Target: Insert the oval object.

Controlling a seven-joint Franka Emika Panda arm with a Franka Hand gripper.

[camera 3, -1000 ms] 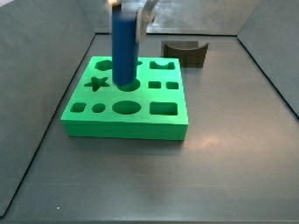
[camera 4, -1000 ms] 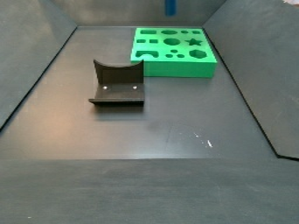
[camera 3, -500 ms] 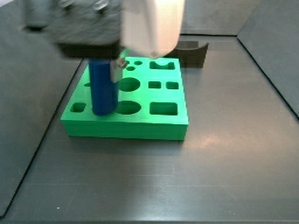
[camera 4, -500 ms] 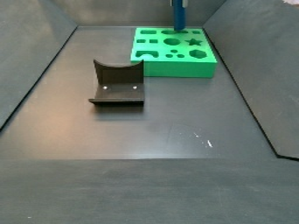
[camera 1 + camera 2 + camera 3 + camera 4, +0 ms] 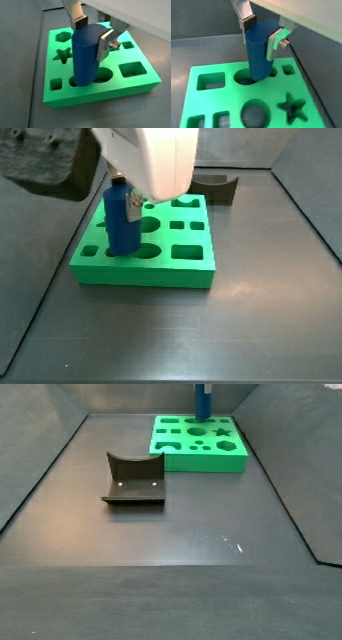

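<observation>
Gripper [image 5: 93,33] stood above the green block [image 5: 140,85], its two silver fingers [image 5: 107,40] pressed against opposite sides of the oval object [image 5: 88,57], clamped on its upper part; both wrist views showed this, the second with the gripper [image 5: 262,31] gripping the blue peg [image 5: 260,50] near its top. The peg hung upright below the fingers, its lower end at an oval opening in the block's top face; how far it had entered, could not tell. In a wrist view a star-shaped hole [image 5: 63,55] lay on the block to one side of the peg and a square hole [image 5: 133,70] to the other. In a side view, going left to right: the dark arm body at the upper left, then the blue peg [image 5: 120,223] standing over the left half of the green block [image 5: 147,273], then the white arm housing above it, then the fixture [image 5: 214,186] behind and to the right on the grey floor. In the opposite side view the fixture [image 5: 134,479] sat at left centre, close in front of the near left corner of the green block [image 5: 201,459], with the peg [image 5: 205,401] upright over its far edge, top cut off by the frame.
</observation>
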